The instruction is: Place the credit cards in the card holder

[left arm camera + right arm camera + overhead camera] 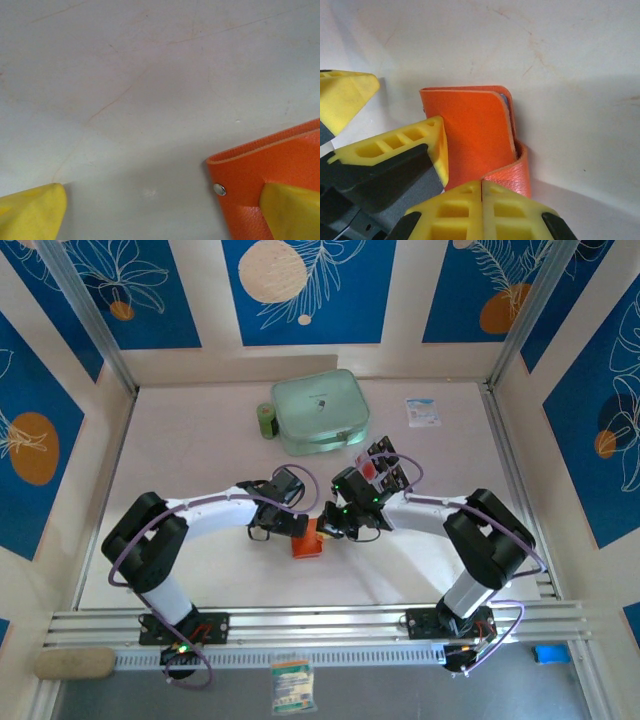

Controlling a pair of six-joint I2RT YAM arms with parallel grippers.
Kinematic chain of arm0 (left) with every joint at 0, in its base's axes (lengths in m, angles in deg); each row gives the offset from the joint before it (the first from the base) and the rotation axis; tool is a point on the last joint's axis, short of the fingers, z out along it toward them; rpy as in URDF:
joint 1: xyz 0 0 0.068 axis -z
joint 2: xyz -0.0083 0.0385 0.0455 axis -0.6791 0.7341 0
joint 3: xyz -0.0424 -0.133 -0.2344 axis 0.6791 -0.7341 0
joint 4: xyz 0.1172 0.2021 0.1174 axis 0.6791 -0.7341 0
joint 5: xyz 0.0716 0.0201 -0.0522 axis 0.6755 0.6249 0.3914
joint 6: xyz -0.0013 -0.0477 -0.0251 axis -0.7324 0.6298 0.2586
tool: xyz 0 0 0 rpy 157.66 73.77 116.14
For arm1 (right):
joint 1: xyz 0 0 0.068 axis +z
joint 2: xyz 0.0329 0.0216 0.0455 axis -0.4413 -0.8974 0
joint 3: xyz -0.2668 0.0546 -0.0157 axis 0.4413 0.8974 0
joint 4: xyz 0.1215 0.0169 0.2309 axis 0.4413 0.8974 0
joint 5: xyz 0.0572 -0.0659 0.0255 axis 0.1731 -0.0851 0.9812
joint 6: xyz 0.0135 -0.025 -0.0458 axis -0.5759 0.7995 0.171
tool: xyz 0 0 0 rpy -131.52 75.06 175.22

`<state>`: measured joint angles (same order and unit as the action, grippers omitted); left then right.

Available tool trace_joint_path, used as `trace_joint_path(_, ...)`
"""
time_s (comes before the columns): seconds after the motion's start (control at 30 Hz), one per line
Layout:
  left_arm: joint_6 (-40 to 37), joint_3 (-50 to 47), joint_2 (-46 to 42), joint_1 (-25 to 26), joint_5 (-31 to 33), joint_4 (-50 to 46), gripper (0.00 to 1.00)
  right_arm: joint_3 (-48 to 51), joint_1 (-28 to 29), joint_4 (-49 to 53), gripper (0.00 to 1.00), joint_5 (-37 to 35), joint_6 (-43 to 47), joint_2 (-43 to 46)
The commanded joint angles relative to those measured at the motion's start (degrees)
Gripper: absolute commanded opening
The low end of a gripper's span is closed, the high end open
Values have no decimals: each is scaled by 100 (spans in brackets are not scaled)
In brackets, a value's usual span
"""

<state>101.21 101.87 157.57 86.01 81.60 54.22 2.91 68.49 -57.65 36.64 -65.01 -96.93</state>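
Standing wide apart, the left claw [160, 200] has one yellow finger [292, 210] lying over the orange card holder [265, 165] at the lower right of the left wrist view, beside its metal snap stud [219, 189]. The other finger is over bare worktop [150, 75] at lower left. The right claw [481, 192] has its fingers pressed together at the bottom of the right wrist view, tips against the holder's curling lower flap. Whether any leather is nipped between them cannot be told.

Seen from above, the card holder [305, 539] sits at frame centre between the two claws. It looks light, of soft grained leather that bends at the fold and would probably slide on the smooth worktop. It is likely best pinned on the flat cover while the free flap edge is taken. A grey sliver of inner pocket shows at the cover's upper right corner, and no card is seen inside.

The credit cards [380, 462], probably thin, stiff and slippery, lie right of centre just beyond the right arm's wrist, apart from the holder. Their edges look like the place to take hold. The mint-green zip case [320, 412] at top centre is closed, its contents hidden.
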Motion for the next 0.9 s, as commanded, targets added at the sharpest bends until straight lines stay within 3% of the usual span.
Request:
trace_joint_path(0.0, -59, -190, 199, 8, 34, -185, 100, -119, -3, 63, 0, 54, 64, -139)
trace_joint_path(0.87, -50, -226, 181, 2, 25, -158, 100, 224, 149, 75, 0, -86, -155, -552)
